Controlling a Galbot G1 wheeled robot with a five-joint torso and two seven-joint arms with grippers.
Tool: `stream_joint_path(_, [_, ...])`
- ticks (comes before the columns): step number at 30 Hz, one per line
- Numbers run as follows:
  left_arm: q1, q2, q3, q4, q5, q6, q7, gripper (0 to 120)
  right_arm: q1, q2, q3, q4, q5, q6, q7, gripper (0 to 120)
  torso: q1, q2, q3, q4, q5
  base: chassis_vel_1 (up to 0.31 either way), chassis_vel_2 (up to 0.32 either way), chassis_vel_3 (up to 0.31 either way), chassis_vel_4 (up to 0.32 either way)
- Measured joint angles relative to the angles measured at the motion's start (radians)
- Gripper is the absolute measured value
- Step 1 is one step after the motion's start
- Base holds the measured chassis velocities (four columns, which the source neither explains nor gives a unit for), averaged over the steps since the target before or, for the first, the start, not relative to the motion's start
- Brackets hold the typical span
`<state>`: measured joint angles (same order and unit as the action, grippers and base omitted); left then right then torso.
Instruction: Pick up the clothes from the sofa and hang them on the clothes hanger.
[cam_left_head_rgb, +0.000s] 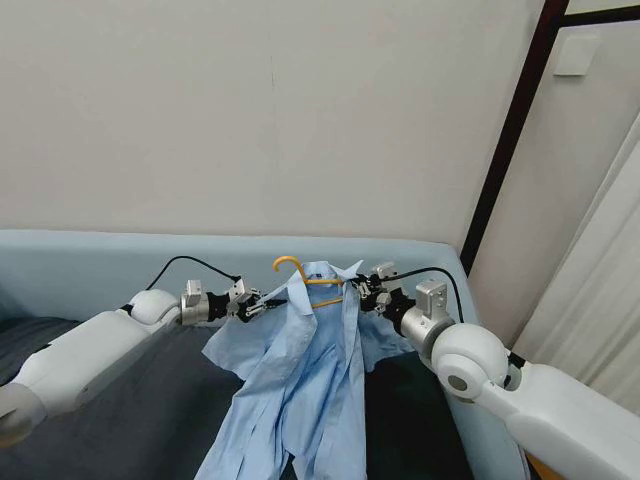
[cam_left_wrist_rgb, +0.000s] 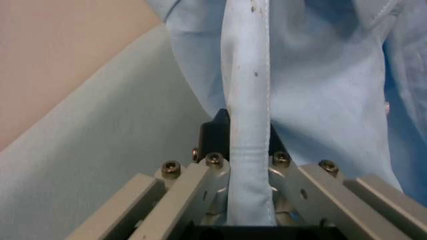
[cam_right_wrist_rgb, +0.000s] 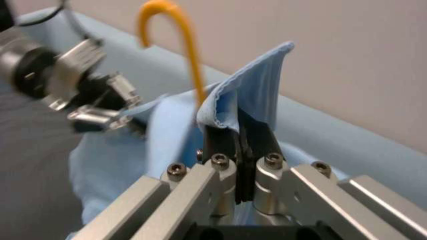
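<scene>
Here we hold the light blue shirt (cam_left_head_rgb: 300, 390), its yellow hanger (cam_left_head_rgb: 287, 263) inside, above the sofa (cam_left_head_rgb: 100, 262): left gripper (cam_left_head_rgb: 262, 303) clamped on a folded shirt edge, right gripper (cam_left_head_rgb: 358, 290) clamped on the collar.

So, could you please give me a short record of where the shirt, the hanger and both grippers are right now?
shirt: light blue, held up above the sofa, lower part draping down to the seat
hanger: yellow, inside the shirt's collar, hook sticking up
left gripper: shut on a fold of the shirt, to the robot's left of the hanger
right gripper: shut on the collar edge, right beside the hanger
sofa: light blue back, dark seat
</scene>
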<state>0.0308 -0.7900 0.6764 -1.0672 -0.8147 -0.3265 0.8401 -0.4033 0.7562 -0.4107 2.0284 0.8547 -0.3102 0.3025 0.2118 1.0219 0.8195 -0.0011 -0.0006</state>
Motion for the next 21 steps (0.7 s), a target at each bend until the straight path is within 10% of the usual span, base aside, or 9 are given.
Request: stream_joint_path(21, [-0.435,0.036,0.249,0.007,-0.22,0.055,0.162,1,0.085,-0.105,0.077,0.047,-0.071,0.026,-0.065,0,0.0,0.0,0.0,0.0,0.0001,0.0,0.0,0.0,0.0])
